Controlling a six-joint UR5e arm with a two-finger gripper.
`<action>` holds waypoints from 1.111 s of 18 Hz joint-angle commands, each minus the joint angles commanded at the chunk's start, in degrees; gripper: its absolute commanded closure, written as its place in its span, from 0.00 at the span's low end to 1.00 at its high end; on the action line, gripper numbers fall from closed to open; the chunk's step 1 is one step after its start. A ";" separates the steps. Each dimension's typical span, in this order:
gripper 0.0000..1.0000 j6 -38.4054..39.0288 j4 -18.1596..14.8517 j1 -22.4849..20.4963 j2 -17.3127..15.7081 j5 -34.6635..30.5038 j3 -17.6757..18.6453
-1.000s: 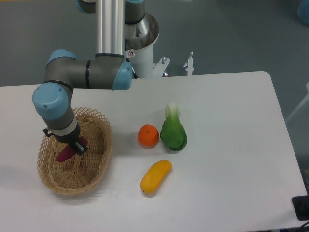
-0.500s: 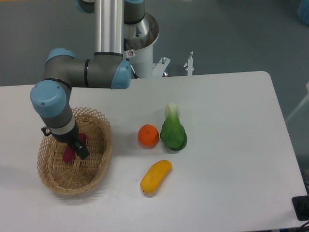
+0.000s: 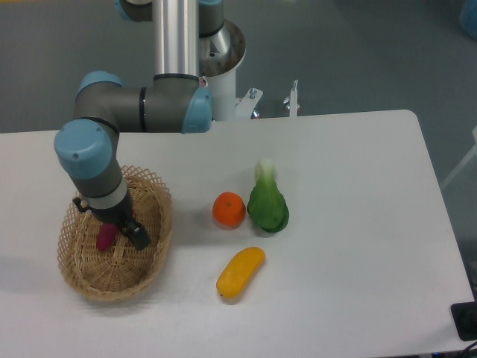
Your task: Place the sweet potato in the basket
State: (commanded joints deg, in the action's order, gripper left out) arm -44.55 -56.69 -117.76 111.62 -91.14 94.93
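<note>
The magenta-purple sweet potato (image 3: pixel 106 236) lies inside the oval tan wicker basket (image 3: pixel 153 253) at the table's left. Its upper end is hidden under my wrist. My gripper (image 3: pixel 127 234) points down into the basket just to the right of the sweet potato. One dark finger (image 3: pixel 139 238) shows, and it stands clear of the tuber. The jaws look open and hold nothing.
A round orange (image 3: pixel 229 209) and a green leafy vegetable (image 3: pixel 267 203) sit at the middle of the white table. A yellow mango-like fruit (image 3: pixel 241 272) lies in front of them. The arm's base stands behind the table's far edge.
The sweet potato went from tilted between the fingers to resting on the basket floor. The gripper has let go of it and shifted slightly to the right.
</note>
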 joint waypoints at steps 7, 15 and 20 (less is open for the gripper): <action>0.00 -7.90 -0.26 -10.36 -0.09 -0.17 -2.82; 0.00 -19.24 -0.44 -22.15 -1.32 0.18 -2.82; 0.00 -25.75 -0.44 -27.34 -1.23 0.00 -3.00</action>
State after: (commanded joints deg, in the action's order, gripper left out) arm -70.30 -57.13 -145.10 110.39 -91.14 91.93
